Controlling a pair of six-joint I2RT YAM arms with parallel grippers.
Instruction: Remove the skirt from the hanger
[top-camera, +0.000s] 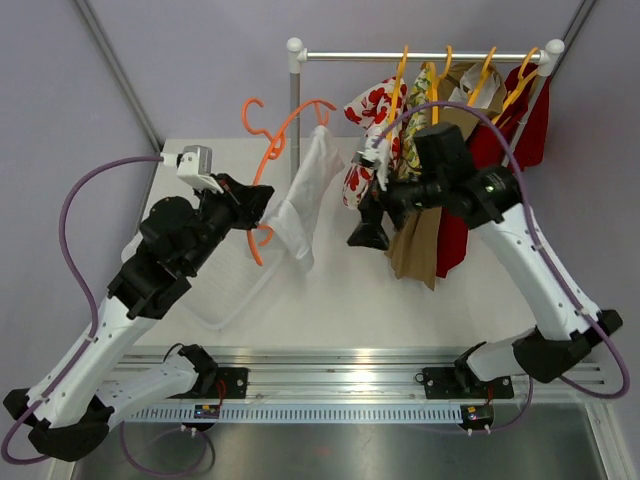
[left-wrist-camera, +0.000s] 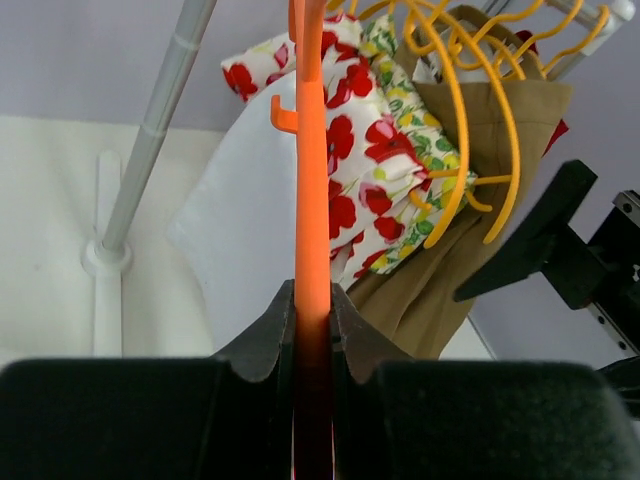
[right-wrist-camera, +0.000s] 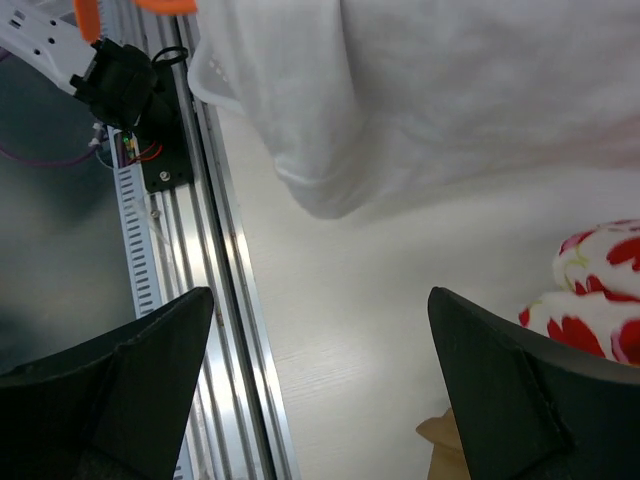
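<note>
My left gripper (top-camera: 262, 207) is shut on the lower bar of an orange hanger (top-camera: 272, 150), held up over the table's left half. In the left wrist view the jaws (left-wrist-camera: 312, 292) pinch the orange hanger (left-wrist-camera: 312, 180) tightly. A white skirt (top-camera: 305, 200) hangs from the hanger's right arm and droops toward the table. My right gripper (top-camera: 365, 228) is open just to the right of the skirt, apart from it. In the right wrist view the white skirt (right-wrist-camera: 450, 90) fills the top, above the wide-spread fingers of the gripper (right-wrist-camera: 320, 335), which hold nothing.
A clothes rack (top-camera: 420, 56) at the back right carries yellow hangers with a floral garment (top-camera: 370, 110), a tan one (top-camera: 420, 245) and a red one (top-camera: 520, 125). Its pole (top-camera: 294, 90) stands behind the skirt. A clear plastic bin (top-camera: 225, 295) lies under the left arm.
</note>
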